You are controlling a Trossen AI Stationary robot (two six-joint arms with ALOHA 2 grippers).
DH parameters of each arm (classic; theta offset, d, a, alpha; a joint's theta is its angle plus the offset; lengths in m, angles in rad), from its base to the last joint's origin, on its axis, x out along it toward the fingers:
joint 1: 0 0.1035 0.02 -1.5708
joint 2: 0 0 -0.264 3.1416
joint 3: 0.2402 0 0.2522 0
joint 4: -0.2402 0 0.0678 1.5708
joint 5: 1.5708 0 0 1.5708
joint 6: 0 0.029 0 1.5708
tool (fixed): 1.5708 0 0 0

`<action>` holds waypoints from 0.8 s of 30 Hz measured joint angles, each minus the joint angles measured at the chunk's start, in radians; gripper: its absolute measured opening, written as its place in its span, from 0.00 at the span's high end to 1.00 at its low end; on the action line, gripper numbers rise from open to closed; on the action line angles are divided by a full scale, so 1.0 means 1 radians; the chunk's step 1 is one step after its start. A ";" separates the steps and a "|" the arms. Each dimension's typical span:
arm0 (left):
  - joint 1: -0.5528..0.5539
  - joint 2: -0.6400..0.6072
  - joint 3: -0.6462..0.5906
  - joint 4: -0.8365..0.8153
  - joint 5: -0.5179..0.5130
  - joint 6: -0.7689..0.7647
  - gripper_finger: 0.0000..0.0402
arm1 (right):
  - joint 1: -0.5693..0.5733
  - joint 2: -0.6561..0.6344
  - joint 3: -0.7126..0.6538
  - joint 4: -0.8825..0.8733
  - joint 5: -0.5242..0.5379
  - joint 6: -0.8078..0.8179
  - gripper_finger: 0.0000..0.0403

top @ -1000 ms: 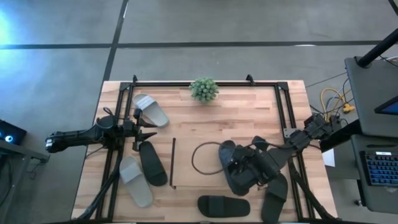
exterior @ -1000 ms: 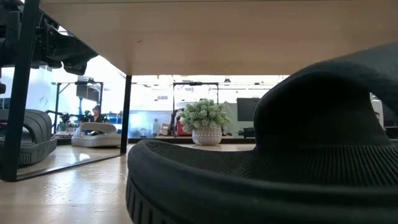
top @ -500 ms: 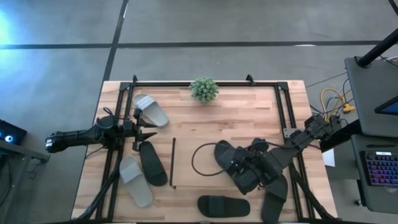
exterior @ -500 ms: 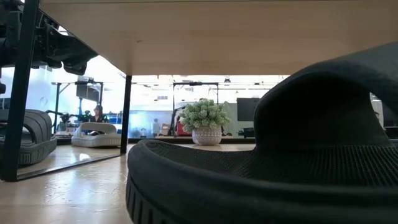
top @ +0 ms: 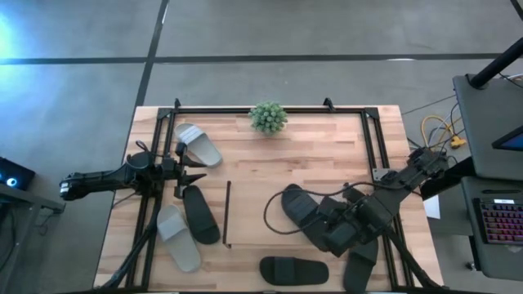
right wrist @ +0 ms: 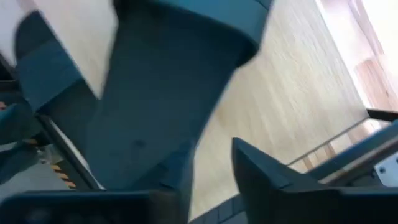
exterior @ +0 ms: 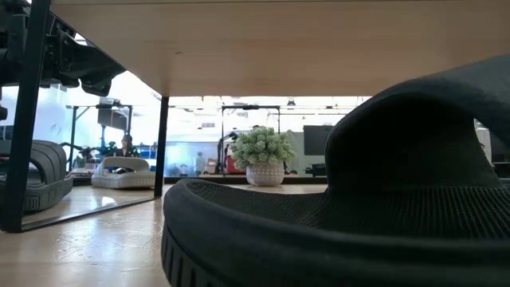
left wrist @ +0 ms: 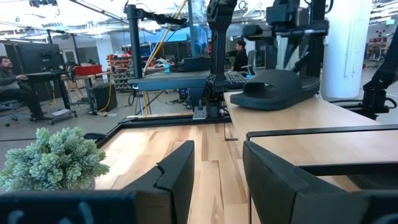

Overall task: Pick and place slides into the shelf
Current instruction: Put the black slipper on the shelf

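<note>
Six slides on wood table and shelf:
- Grey slide [top: 198,144] at far left, angled.
- Second grey slide [top: 177,238] near left front.
- Black slide [top: 200,214] just beside it, touching or nearly.
- Black slide [top: 299,211] right of centre, tilted.
- Black slide [top: 293,269] flat at front edge.
- Black slide [top: 362,260] front right, partly hidden.

Shelf [top: 229,214]: light wood top clearly seen, thin dark rail left of centre.

The left arm is reaching in level from the left edge of the worktop [top: 327,155], its hand [top: 194,170] waiting with fingers [left wrist: 177,177] parted and nothing between them. The right arm is stretching diagonally inward from the right, its hand [top: 331,224] hanging low, fingers [right wrist: 267,180] a little apart.
</note>
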 joint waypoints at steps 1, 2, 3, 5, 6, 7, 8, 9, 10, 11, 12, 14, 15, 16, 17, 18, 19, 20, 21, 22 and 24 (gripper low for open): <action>0.000 0.000 0.000 0.000 0.000 0.000 0.69 | -0.001 -0.005 -0.015 0.000 -0.001 0.007 0.83; 0.000 0.000 0.000 0.000 0.000 0.000 0.69 | -0.001 -0.010 -0.030 0.001 -0.003 0.016 0.87; 0.000 0.000 0.000 0.000 0.000 0.000 0.69 | -0.001 -0.015 -0.047 0.001 -0.004 0.024 0.90; 0.000 0.000 0.000 0.000 0.000 0.000 0.69 | -0.001 -0.025 -0.083 -0.001 -0.012 0.041 0.96; 0.000 0.000 0.000 0.000 0.000 0.000 0.69 | -0.001 -0.031 -0.099 0.000 -0.018 0.045 0.97; 0.000 0.000 0.000 0.000 0.000 0.000 0.69 | -0.001 -0.033 -0.117 0.000 -0.030 0.044 0.97; 0.000 0.000 0.000 0.000 0.000 0.000 0.69 | -0.001 -0.035 -0.134 0.000 -0.044 0.045 0.98; 0.000 0.000 0.000 0.000 0.000 0.000 0.69 | -0.001 -0.035 -0.153 0.000 -0.059 0.048 0.98; 0.000 0.000 0.000 0.000 0.000 0.000 0.69 | -0.001 -0.035 -0.170 0.001 -0.068 0.053 0.98; 0.000 0.000 0.000 0.000 0.000 0.000 0.69 | -0.001 -0.035 -0.185 0.004 -0.077 0.056 0.98; 0.000 0.000 0.000 0.000 0.000 0.000 0.69 | -0.001 -0.035 -0.199 0.011 -0.087 0.059 0.98; 0.000 0.000 0.000 0.000 0.000 0.000 0.69 | -0.001 -0.035 -0.220 0.042 -0.101 0.057 0.98; 0.000 0.000 0.000 0.000 0.000 0.000 0.69 | -0.001 -0.035 -0.227 0.069 -0.109 0.046 0.98; 0.000 0.000 0.000 0.000 0.000 0.000 0.69 | -0.001 -0.035 -0.233 0.100 -0.116 0.030 0.98; 0.000 0.000 0.000 0.000 0.000 0.000 0.69 | -0.001 -0.035 -0.236 0.133 -0.121 0.011 0.98; 0.000 0.000 0.000 0.000 0.000 0.000 0.69 | -0.001 -0.035 -0.238 0.162 -0.122 -0.008 0.98; 0.000 0.000 0.000 0.000 0.000 0.000 0.69 | -0.001 -0.035 -0.240 0.185 -0.123 -0.018 0.98; 0.000 0.000 0.000 0.000 0.000 0.000 0.69 | -0.001 -0.034 -0.241 0.201 -0.123 -0.029 0.98; 0.000 0.000 0.000 0.000 0.000 0.000 0.69 | -0.001 -0.031 -0.241 0.215 -0.123 -0.036 0.98; 0.000 0.000 0.000 0.000 0.000 0.000 0.69 | -0.001 -0.030 -0.241 0.230 -0.123 -0.042 0.98; 0.000 0.000 0.000 0.000 0.000 0.000 0.69 | -0.001 -0.029 -0.241 0.262 -0.123 -0.059 0.98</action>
